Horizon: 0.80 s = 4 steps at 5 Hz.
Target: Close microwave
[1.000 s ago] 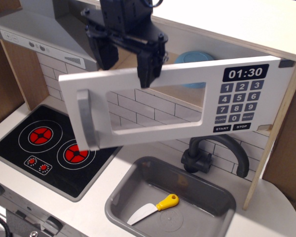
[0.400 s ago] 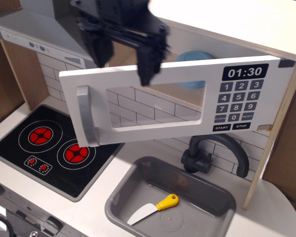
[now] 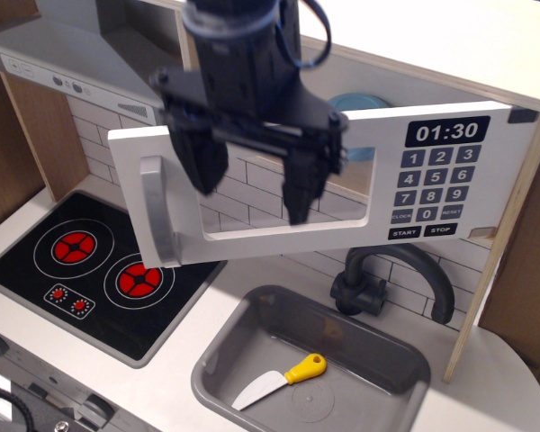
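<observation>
The microwave (image 3: 445, 175) has a wide white door with a clear window, a dark keypad and a clock panel reading 01:30. The door stands swung partly open, with its grey vertical bar handle (image 3: 157, 211) at the left end. My black gripper (image 3: 250, 183) hangs in front of the door's window. Its two fingers (image 3: 299, 184) point down and are spread wide apart, holding nothing. A blue object (image 3: 355, 103) shows inside the microwave behind the door.
A grey range hood (image 3: 67, 58) is at the upper left. A black hob with red burners (image 3: 103, 270) lies below the door handle. A grey sink (image 3: 310, 364) holds a yellow-handled knife (image 3: 283, 378). A dark tap (image 3: 391, 283) stands behind the sink.
My gripper has come forward at the same height in front of the window. The door has swung slightly further in.
</observation>
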Each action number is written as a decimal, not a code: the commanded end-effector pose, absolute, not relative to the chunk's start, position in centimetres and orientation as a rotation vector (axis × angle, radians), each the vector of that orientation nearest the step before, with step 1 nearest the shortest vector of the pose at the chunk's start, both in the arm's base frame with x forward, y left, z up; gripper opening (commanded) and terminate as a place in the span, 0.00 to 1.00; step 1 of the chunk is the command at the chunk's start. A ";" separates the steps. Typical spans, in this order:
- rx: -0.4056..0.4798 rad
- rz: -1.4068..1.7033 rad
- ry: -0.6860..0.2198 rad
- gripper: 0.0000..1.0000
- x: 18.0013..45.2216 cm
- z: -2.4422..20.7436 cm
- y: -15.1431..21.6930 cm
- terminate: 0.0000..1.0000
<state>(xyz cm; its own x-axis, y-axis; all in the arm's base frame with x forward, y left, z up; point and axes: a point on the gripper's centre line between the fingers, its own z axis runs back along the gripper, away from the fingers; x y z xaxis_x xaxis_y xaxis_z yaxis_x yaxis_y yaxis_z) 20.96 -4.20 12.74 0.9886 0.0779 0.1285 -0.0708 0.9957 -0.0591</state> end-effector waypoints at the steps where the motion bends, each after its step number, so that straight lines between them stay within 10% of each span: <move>1: -0.112 0.234 -0.120 1.00 21.3 7.9 -4.5 0.00; 4: -0.121 0.312 -0.228 1.00 25.5 6.4 0.5 0.00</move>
